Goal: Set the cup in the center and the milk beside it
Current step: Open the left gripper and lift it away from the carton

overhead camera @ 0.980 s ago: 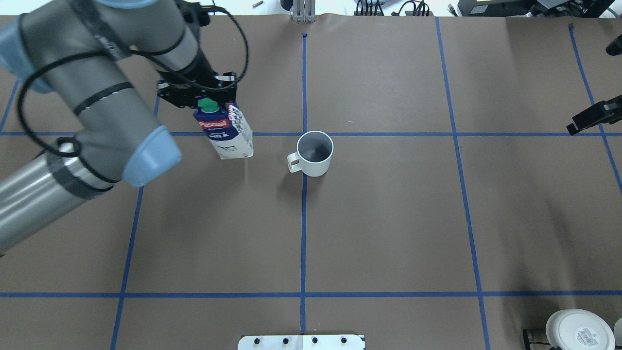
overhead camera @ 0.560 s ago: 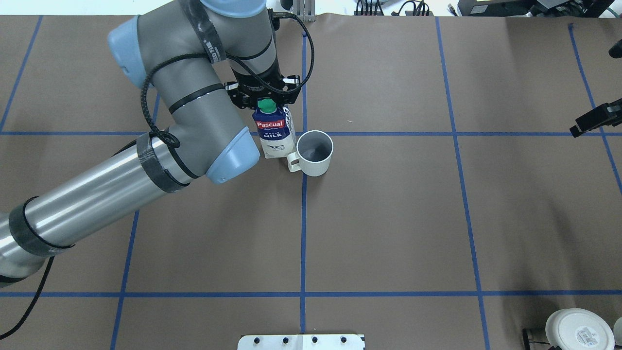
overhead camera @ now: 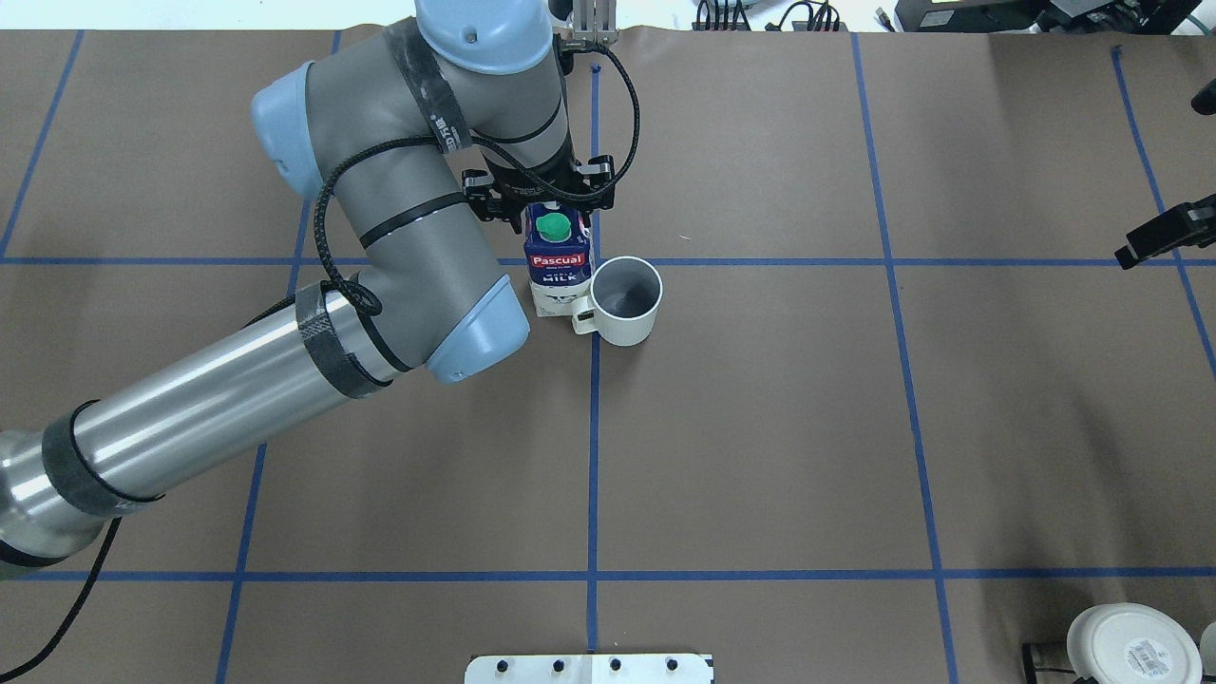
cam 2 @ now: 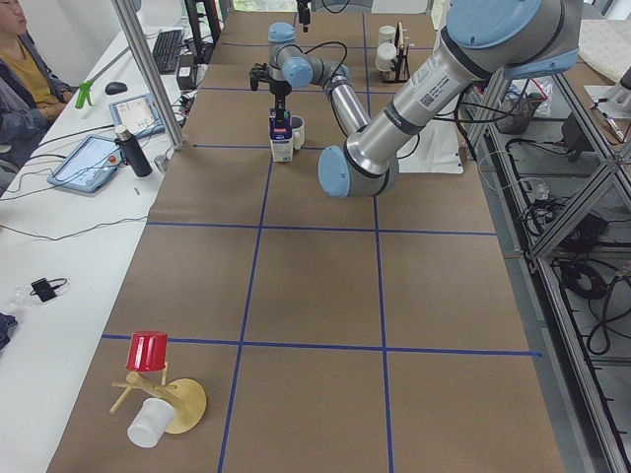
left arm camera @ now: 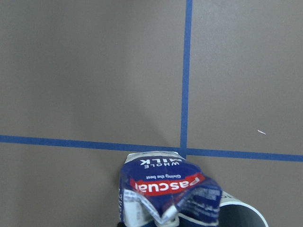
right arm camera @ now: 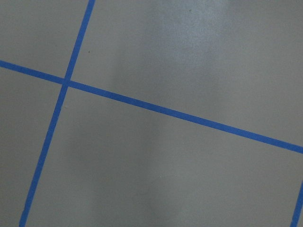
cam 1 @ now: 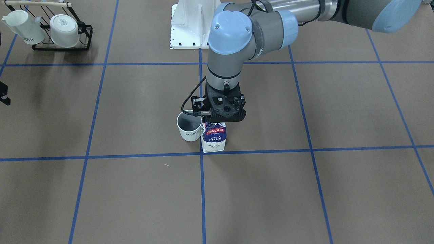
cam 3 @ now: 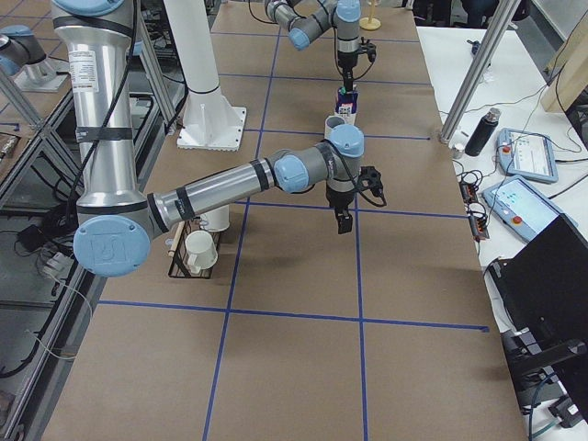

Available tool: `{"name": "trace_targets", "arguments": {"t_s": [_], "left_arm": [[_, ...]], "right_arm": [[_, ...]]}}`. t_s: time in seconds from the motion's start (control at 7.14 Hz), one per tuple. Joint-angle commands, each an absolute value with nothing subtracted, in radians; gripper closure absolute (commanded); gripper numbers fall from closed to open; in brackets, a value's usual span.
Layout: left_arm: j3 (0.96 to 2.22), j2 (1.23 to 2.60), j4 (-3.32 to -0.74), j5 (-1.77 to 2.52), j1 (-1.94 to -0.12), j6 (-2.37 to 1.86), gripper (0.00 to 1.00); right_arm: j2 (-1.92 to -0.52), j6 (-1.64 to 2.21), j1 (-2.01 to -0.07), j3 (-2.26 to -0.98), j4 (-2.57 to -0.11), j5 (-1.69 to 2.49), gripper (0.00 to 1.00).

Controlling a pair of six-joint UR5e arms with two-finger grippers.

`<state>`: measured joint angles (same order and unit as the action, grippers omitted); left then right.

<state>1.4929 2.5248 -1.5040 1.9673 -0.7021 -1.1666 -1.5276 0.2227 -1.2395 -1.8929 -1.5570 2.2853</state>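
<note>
The milk [overhead camera: 558, 268] stood upright in the center [overhead camera: 595, 366] of the brown table [overhead camera: 760, 427], right by a crossing of the blue tape lines [overhead camera: 902, 380]. It was a tall blue-and-white carton with a round green cap [overhead camera: 552, 226] on top, a red "Pascual" banner across its face and "WHOLE MILK" in white beneath it. From the left wrist camera its top looked creased and crumpled. It rose well above the cup beside it.

The left gripper [cam 1: 218, 120] came straight down over the carton with its fingers opening at the carton's top. I could not tell whether the base was pressed on the table or a hair above it.

The cup [overhead camera: 625, 302] stood upright just beside the milk, on the robot's right of it. It was a small white mug, greyish inside, with dark "HOME" lettering on the side facing the operators. Its loop handle [overhead camera: 580, 323] pointed toward the carton and looked to be touching it or very nearly so.

The right gripper [overhead camera: 1164, 233] hung well apart from all this, over bare table at the robot's far right. I could not make out whether its fingers were apart or together.
</note>
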Motion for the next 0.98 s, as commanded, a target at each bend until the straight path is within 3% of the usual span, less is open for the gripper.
{"name": "trace_targets", "arguments": {"t_s": [0.0,0.28,0.56,0.84], "left_arm": [[1.623,2.490,-1.476,1.973,-0.763,-1.161,0.02],[1.985,2.174,-1.428,1.988,-0.875,-1.119,0.02],[2.089,1.864,-1.442,1.994,-0.960,-0.827,0.02],[2.100,1.684,-1.448,2.177,-1.123,-0.427,0.02]], "right_arm": [[-1.525,0.222,-1.238,-1.890,-1.557,2.280,0.00],[-1.525,0.222,-1.244,-1.881,-1.557,2.275,0.00],[-1.549,0.197,-1.322,-1.852,-1.555,2.293,0.00],[-1.627,0.126,-1.411,-1.858,-1.559,2.322,0.00]]}}
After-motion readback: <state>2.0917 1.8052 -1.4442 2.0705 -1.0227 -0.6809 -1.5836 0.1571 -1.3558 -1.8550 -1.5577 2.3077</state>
